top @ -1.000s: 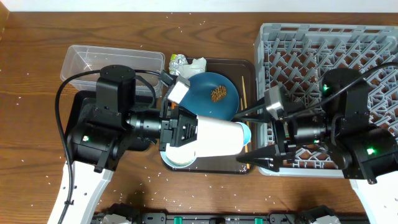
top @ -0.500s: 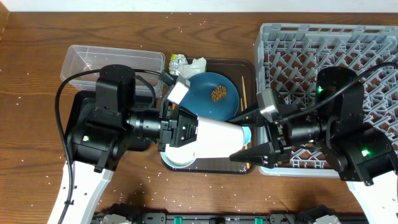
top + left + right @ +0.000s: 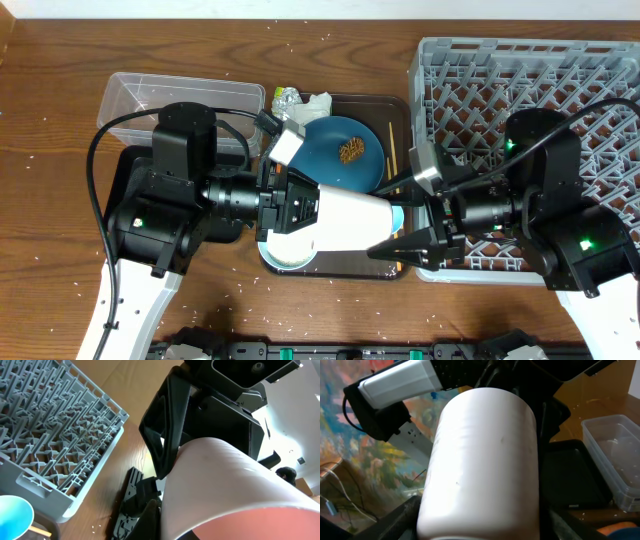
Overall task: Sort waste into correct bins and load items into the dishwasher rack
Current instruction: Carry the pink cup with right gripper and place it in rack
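My left gripper (image 3: pixel 300 210) is shut on the rim end of a tall white cup with a pink inside (image 3: pixel 350 220), held on its side above the brown serving tray (image 3: pixel 395 108). My right gripper (image 3: pixel 392 222) is open, its fingers (image 3: pixel 395 520) straddling the cup's (image 3: pixel 480 460) other end. Below lie the dark blue plate (image 3: pixel 335 135) with a brown food scrap (image 3: pixel 351 152), a white bowl (image 3: pixel 285 252), a light blue cup (image 3: pixel 398 213) and chopsticks (image 3: pixel 391 155). Crumpled paper and a wrapper (image 3: pixel 300 100) sit at the tray's back. The grey rack (image 3: pixel 520 70) stands to the right.
The clear tub (image 3: pixel 150 95) stands at the back left. The black tray (image 3: pixel 125 165) lies mostly under my left arm. White rice grains are scattered over the wooden table (image 3: pixel 50 200). The rack's near corner (image 3: pixel 50 425) shows in the left wrist view.
My right gripper has moved only slightly left, its fingers still straddling the cup's end. My left gripper and the cup have stayed still.
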